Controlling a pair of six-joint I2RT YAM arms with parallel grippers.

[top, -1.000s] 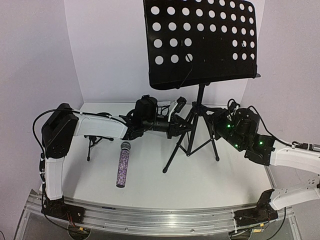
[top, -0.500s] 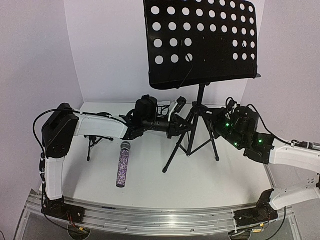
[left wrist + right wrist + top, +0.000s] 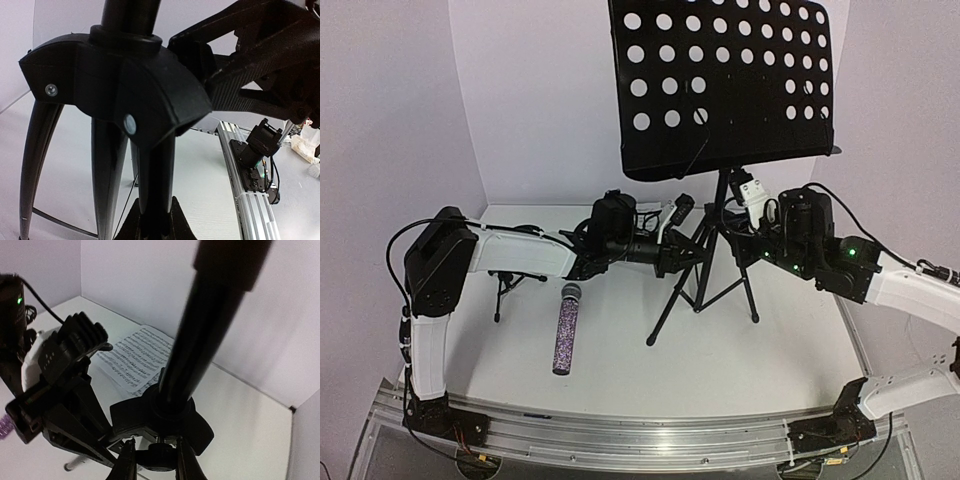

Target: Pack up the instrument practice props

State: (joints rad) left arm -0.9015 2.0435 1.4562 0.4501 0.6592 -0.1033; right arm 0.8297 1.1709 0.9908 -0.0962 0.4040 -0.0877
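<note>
The tall black music stand (image 3: 722, 82) rises at the table's back, its pole (image 3: 200, 340) running down to the tripod hub (image 3: 120, 90). My left gripper (image 3: 152, 222) is shut on one tripod leg (image 3: 157, 170) just under the hub. My right gripper (image 3: 155, 450) is shut on the clamp knob (image 3: 156, 460) at the hub, a finger on each side. White sheet-music pages (image 3: 135, 357) lie flat behind the stand. The glittery purple microphone (image 3: 565, 328) lies on the table at front left. The small black mic stand (image 3: 510, 283) is partly hidden under my left arm.
White walls close in the back and both sides. The stand's other legs (image 3: 752, 295) spread towards the table's middle. An aluminium rail (image 3: 620, 435) runs along the near edge, between the arm bases.
My right arm has turned its wrist at the stand's hub, and its jaws have closed on the knob. The left arm has kept still, holding the leg.
</note>
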